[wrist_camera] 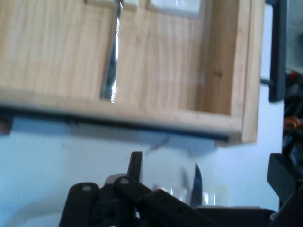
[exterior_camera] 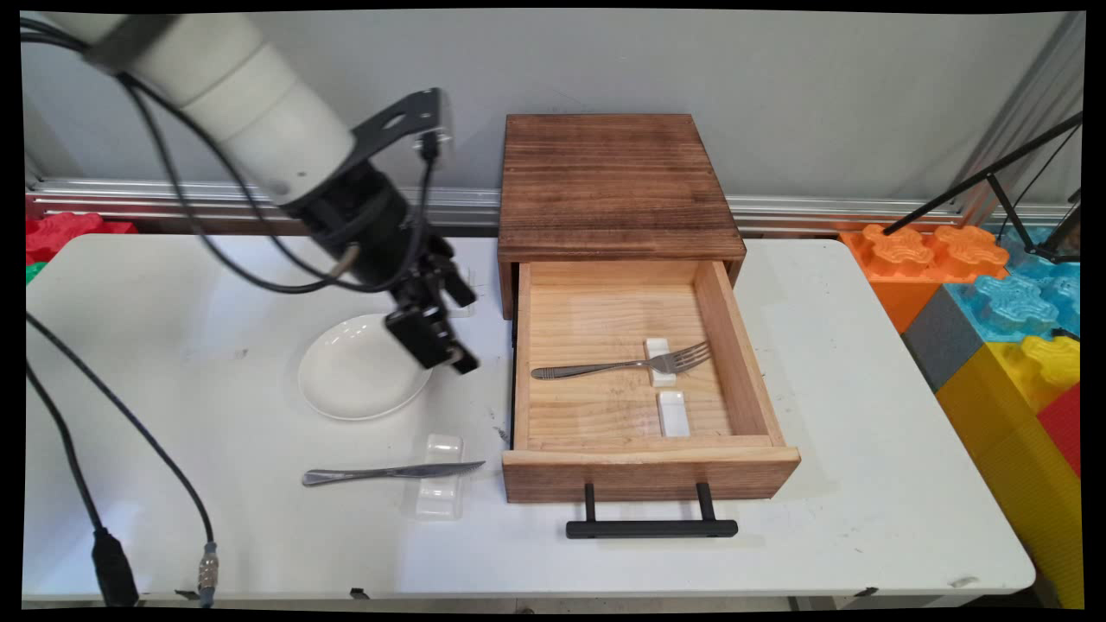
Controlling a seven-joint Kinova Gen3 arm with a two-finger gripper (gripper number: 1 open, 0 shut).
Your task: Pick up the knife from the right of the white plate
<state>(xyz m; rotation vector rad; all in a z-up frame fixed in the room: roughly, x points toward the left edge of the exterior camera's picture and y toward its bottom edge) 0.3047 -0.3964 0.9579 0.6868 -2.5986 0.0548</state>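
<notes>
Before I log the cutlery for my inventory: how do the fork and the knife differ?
The fork lies inside the open drawer; the knife lies on the white table. The fork's head rests on a white block; the knife's blade crosses a clear rest. Both are metal, lying flat, handles leftward.

My gripper (exterior_camera: pixel 441 333) is matt black, hard plastic or metal by the look of it, at the end of a smooth white arm shell. Below me the plate (exterior_camera: pixel 359 373) looks like glossy white ceramic. The table (exterior_camera: pixel 864 415) is a smooth white top, scuffed and marked in places. The knife (exterior_camera: pixel 390 472) is polished metal, lying across a clear, glassy plastic rest (exterior_camera: pixel 441 492). The drawer (exterior_camera: pixel 639 380) is pale unfinished wood with plain grain, under a darker stained box (exterior_camera: pixel 615 186). The fork (exterior_camera: pixel 622 366) shines like steel on a white matt rest (exterior_camera: pixel 661 361). The handle (exterior_camera: pixel 651 527) is matt black.
</notes>
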